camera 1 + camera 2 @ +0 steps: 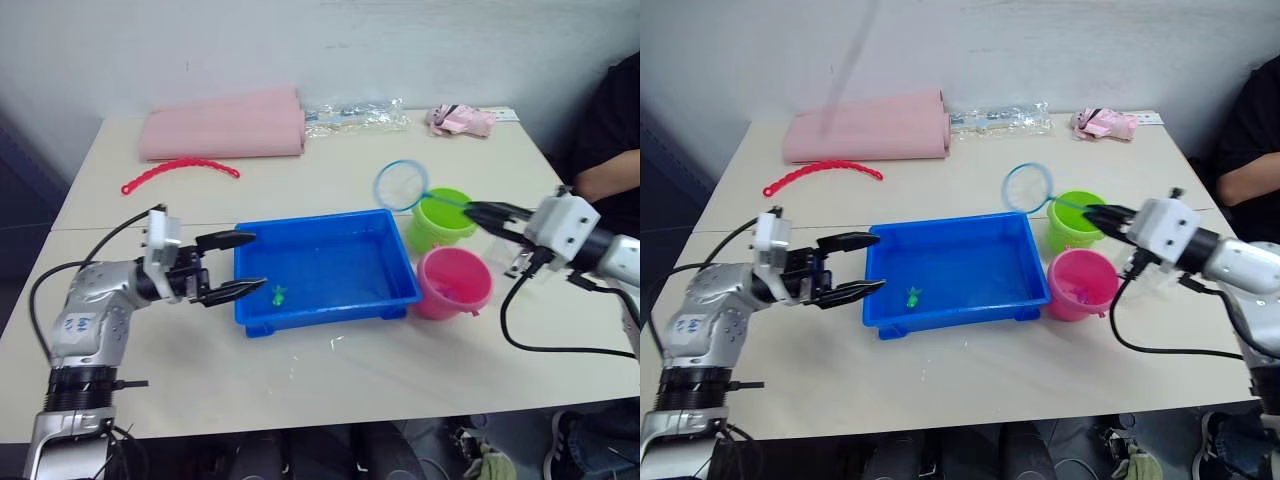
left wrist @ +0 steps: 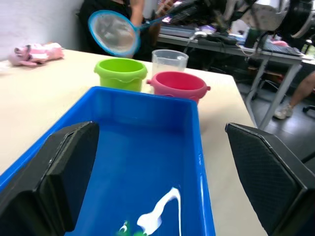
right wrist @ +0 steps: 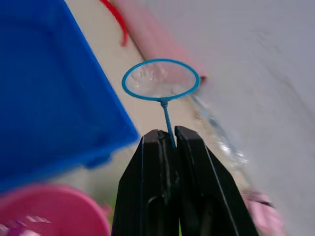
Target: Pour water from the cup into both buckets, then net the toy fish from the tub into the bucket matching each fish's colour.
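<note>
The left hand sits nearest, fingers spread, at the tub's short end away from the buckets. One green fish lies in the tub near that end. The right hand pinches the net by its handle, hoop raised beside the green bucket, handle running from hoop back over that bucket; the fish lies across the tub from it. The pink bucket touches the tub's far end. The cup stands to the right of the buckets. I cannot make out what lies inside the pink bucket
</note>
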Robot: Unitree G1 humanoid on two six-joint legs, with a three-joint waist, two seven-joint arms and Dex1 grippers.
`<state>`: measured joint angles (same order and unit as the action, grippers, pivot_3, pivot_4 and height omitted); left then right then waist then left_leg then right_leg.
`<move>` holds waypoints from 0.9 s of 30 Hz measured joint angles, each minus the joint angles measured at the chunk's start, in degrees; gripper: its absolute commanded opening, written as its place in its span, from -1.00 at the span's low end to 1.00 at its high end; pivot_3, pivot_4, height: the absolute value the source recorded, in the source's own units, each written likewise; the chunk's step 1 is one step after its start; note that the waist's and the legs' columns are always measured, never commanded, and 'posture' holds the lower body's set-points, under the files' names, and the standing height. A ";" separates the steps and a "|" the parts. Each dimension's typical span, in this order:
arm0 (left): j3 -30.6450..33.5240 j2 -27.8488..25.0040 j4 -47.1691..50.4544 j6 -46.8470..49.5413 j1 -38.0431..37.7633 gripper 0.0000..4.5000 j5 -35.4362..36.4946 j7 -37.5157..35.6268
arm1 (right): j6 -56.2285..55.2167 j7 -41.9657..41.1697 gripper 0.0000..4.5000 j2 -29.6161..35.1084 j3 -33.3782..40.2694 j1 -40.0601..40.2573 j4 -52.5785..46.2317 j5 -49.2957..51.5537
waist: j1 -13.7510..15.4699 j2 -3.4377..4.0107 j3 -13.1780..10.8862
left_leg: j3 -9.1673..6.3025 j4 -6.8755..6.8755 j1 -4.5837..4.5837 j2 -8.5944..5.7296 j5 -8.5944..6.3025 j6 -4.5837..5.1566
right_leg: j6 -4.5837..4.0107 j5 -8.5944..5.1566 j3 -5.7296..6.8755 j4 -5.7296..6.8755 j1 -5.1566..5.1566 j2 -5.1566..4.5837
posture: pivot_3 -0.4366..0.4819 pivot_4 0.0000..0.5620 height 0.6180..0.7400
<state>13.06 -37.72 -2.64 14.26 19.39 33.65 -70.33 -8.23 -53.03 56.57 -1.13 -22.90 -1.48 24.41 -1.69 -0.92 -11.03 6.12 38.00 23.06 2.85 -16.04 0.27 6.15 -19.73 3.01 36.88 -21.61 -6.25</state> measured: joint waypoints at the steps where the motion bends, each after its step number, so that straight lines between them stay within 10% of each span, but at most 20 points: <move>1: 0.61 -1.51 0.03 -0.06 -1.20 0.99 0.00 -0.49 | 2.47 -2.26 -1.00 -0.75 -1.97 -1.23 -1.13 0.26 | -0.11 0.00 0.00 | 0.00 -0.03 0.00 -0.01 -0.01 0.01 | -0.03 -0.01 0.02 0.00 -0.01 -0.02 | -0.05 -0.47 1.00; 15: 3.04 -17.60 -0.39 -1.08 -10.00 0.99 -3.91 -8.58 | 11.06 -11.36 -1.00 -12.09 -19.07 -13.41 7.80 -13.28 | 0.03 0.02 -0.01 | 0.08 -0.08 0.15 -0.22 -0.21 0.14 | -0.06 -0.03 0.15 -0.08 -0.16 -0.30 | -0.05 -0.47 1.00; 27: 6.25 -17.51 4.13 1.83 -14.04 0.99 -3.66 -4.85 | 16.89 -12.15 -1.00 -24.90 -19.78 -14.01 9.39 -13.45 | 0.04 -0.02 0.00 | 0.73 -0.04 0.27 -0.14 -0.27 0.20 | -0.05 -0.03 -0.01 0.56 -0.77 -0.16 | -0.05 -0.47 1.00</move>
<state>19.31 -55.23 1.50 16.08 5.35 29.99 -75.18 8.66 -65.18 31.67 -20.91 -36.91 7.92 10.96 -1.65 -0.94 -11.03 6.85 37.96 23.32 2.71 -16.30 0.47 6.10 -19.76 3.01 37.44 -22.38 -6.41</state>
